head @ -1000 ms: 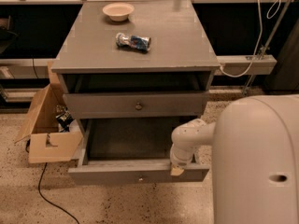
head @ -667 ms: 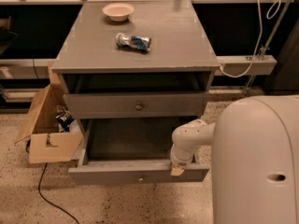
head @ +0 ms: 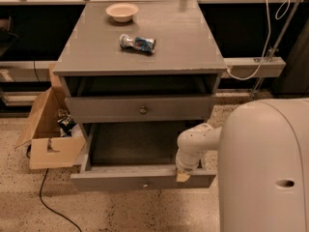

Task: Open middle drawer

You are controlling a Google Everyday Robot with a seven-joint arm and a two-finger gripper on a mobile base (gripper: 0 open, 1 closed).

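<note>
The top drawer (head: 111, 111) is a grey front with a small round metal knob (head: 143, 110) at its centre; it sits under a dark open recess below the cabinet top. The taller drawer below it (head: 120, 178) is pulled out towards me and looks empty inside. My gripper (head: 183, 176) hangs from the white arm (head: 198, 141) at the right end of that lower drawer's front rim, below and to the right of the top drawer's knob, apart from it.
On the grey cabinet top (head: 178, 47) stand a cream bowl (head: 122, 11) and a lying crumpled can (head: 137, 43). An open cardboard box (head: 50, 139) and a black cable (head: 53, 204) lie on the floor at left. My white body (head: 265, 168) fills the lower right.
</note>
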